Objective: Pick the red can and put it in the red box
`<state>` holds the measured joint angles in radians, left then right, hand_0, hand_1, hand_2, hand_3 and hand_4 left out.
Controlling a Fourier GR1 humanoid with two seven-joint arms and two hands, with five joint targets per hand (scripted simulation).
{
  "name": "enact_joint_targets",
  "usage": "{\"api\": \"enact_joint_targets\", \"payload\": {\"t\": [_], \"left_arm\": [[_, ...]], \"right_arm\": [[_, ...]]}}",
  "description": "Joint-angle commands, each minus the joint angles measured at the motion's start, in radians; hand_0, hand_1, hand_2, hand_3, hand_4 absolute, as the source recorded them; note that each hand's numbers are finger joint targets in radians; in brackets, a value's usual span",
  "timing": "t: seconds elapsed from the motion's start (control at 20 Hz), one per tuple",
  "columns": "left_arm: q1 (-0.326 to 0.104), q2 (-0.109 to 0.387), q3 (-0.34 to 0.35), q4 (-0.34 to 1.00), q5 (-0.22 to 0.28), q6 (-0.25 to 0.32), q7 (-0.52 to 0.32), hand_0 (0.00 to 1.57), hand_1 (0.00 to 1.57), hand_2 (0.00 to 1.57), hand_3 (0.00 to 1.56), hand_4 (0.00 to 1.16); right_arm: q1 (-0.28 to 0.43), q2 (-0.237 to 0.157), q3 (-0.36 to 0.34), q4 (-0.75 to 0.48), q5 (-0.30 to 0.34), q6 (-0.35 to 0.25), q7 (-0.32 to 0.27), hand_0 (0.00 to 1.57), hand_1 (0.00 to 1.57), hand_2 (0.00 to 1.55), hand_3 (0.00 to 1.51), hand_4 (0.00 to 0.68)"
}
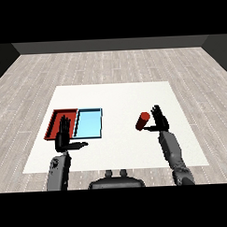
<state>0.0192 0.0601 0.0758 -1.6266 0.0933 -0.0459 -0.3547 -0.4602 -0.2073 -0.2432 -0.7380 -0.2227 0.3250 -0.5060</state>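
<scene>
A pale plank floor runs back to a dark wall behind the white table, which fills the middle of your frame. No brand, label or writing can be read on anything here.

Left of centre, the red tray and the light blue tray lie side by side, their inner edges touching; the blue one shows only its bare floor, and the visible part of the red one holds nothing you can make out, though its lower right portion is hidden.

Your left hand stands upright at the lower left, fingers straight and released, thumb stuck out toward the right, overlapping the red tray's lower right corner and holding nothing.

Right of centre, the red can sits tilted, its top leaning to the upper right, well apart from both trays. Your right hand is just beside it on the right, fingers raised and mostly extended, thumb reaching toward the can's lower end. Whether the hand touches the can, you cannot tell; the fingers are not wrapped round it.
</scene>
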Motion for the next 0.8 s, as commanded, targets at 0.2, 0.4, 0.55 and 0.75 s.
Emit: {"api": "enact_joint_targets", "payload": {"t": [0.2,0.4,0.55,0.75], "left_arm": [[-0.014,-0.021,-0.023,0.028,-0.045,0.025,-0.026,0.0,0.0,0.0,0.0,0.0],[0.004,-0.011,-0.004,0.02,-0.009,-0.004,-0.034,0.0,0.0,0.0,0.0,0.0],[-0.023,0.002,0.024,0.074,-0.003,-0.004,-0.047,0.0,0.0,0.0,0.0,0.0],[0.001,-0.019,-0.007,0.004,-0.015,0.013,-0.024,0.0,0.0,0.0,0.0,0.0]], "right_arm": [[-0.086,0.038,0.01,0.113,0.008,-0.046,-0.051,0.0,0.0,0.0,0.0,0.0],[-0.08,0.0,0.011,0.193,0.021,0.004,-0.102,0.0,0.0,0.0,0.0,0.0],[-0.02,0.053,0.027,0.0,-0.025,-0.059,0.038,0.0,0.0,0.0,0.0,0.0],[-0.124,0.059,0.023,0.156,0.006,-0.068,-0.062,0.0,0.0,0.0,0.0,0.0]]}}
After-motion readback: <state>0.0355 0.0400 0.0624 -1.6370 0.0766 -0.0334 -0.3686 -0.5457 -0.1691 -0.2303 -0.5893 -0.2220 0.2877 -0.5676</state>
